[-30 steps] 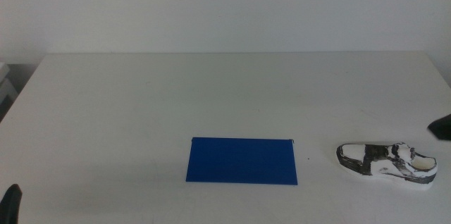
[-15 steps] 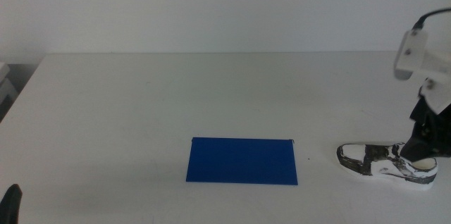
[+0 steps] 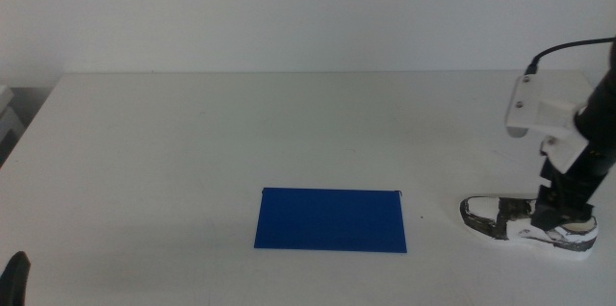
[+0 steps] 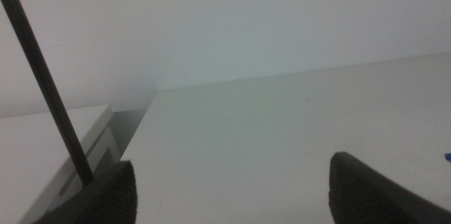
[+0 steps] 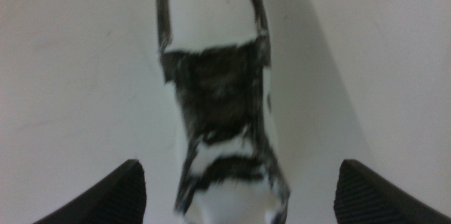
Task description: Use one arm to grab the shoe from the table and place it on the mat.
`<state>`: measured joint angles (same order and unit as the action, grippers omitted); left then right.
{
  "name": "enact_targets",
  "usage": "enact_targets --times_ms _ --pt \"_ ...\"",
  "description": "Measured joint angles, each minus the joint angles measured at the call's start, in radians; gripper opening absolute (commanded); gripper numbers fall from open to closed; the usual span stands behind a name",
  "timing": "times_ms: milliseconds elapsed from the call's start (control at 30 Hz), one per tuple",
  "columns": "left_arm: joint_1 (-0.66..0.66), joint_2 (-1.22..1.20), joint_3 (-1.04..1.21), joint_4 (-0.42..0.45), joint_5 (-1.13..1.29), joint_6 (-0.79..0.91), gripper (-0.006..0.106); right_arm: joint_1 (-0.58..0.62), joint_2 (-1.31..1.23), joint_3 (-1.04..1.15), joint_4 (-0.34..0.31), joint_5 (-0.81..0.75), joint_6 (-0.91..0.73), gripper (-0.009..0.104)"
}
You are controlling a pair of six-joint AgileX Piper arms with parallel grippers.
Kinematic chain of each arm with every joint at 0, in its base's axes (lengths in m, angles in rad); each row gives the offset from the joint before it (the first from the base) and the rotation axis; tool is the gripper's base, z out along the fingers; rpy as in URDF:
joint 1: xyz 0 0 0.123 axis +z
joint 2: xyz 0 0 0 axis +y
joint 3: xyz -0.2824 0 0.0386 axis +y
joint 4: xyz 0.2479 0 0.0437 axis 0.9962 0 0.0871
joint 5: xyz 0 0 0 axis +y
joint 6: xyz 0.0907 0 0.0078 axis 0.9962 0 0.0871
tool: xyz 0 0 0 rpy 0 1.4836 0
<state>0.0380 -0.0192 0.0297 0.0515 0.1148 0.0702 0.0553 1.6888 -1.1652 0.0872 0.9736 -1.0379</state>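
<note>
So the right gripper [image 3: 561, 217] is down at the lower right of the middle view, sitting right over the heel end of the shoe [image 3: 515, 219]. Its jaws are spread wide with the shoe [image 5: 222, 111] still below them, not clamped. That shoe lies on the white table [image 3: 192, 142], well right of the blue mat [image 3: 331, 219]. Left gripper [image 4: 232, 189] waits at the bottom left corner, jaws apart.

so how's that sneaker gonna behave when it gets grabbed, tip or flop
The sneaker sits flat on a long white sole, so it probably won't roll. Its upper looks soft, so it may squash a little between the right end effector's open jaws, which are still above it. A grip near the heel might let the toe droop.
</note>
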Motion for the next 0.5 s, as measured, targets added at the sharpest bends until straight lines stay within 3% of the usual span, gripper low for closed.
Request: enact_targets --times_ms 233,500 --pt "0.000 0.000 0.000 0.000 0.000 0.000 0.094 0.035 0.081 0.000 -0.023 -0.044 0.000 0.075" --pt "0.000 0.000 0.000 0.000 0.000 0.000 0.094 0.050 0.115 0.000 -0.039 -0.033 0.011 0.057"
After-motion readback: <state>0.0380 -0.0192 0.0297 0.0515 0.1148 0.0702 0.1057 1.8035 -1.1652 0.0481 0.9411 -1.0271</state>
